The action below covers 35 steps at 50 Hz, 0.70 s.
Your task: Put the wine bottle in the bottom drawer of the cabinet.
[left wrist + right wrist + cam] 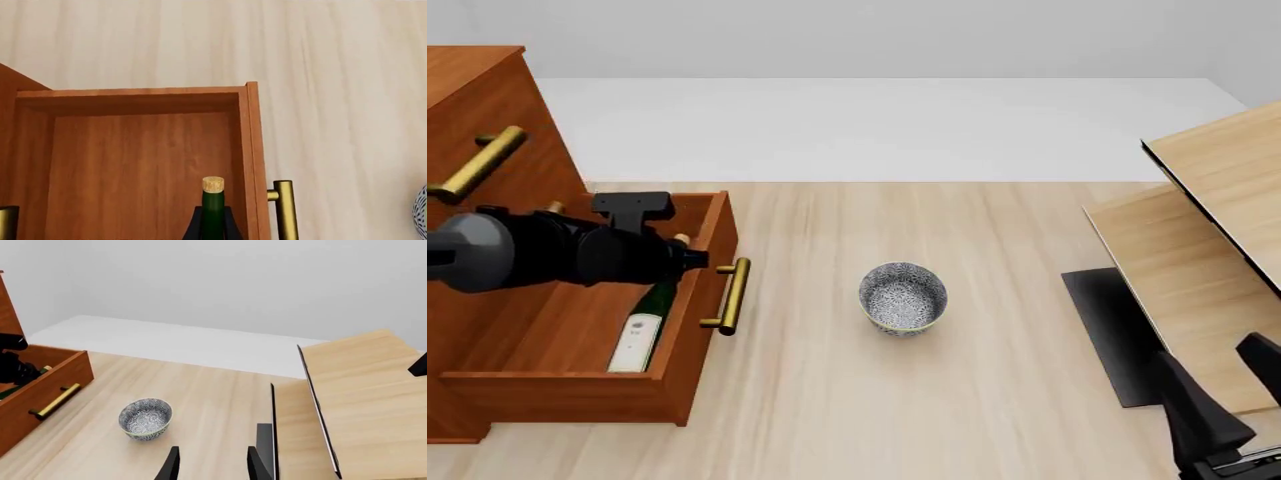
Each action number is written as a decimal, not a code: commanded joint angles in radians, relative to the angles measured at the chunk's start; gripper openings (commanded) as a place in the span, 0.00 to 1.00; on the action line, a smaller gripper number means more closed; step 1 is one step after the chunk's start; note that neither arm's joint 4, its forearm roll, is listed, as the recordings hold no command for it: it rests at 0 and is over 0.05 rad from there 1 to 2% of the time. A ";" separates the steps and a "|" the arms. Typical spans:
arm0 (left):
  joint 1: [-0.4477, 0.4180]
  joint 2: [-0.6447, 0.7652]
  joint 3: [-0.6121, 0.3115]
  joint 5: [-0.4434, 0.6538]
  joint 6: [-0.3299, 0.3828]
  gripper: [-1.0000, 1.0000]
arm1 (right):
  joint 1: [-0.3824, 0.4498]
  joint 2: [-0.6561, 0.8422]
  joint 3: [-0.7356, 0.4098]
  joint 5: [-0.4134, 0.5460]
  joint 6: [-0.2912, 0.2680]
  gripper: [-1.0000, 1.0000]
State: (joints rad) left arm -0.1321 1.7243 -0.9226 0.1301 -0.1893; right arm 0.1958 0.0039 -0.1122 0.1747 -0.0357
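The wine bottle (645, 322), dark green with a white label, leans inside the open bottom drawer (587, 385) of the cabinet (481, 100), its base low and its cork end up near the drawer front. My left gripper (675, 262) reaches over the drawer and is shut on the bottle's neck. In the left wrist view the tan cork and neck of the wine bottle (213, 200) stand between the two black fingers (192, 227). My right gripper (213, 467) hangs open and empty at the near right, far from the cabinet.
A grey speckled bowl (901, 297) stands on the pale table mid-scene, right of the drawer's brass handle (731, 295). An upper drawer handle (478, 165) juts out above. Pale light-wood furniture (1214, 230) with a dark slab beside it fills the right side.
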 commanded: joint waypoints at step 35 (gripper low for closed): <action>-0.012 -0.029 0.002 0.030 0.039 1.00 | 0.001 0.002 0.000 -0.006 0.002 1.00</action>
State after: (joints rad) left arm -0.0983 1.7144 -0.9203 0.1527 -0.2256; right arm 0.1971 0.0061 -0.1127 0.1703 -0.0349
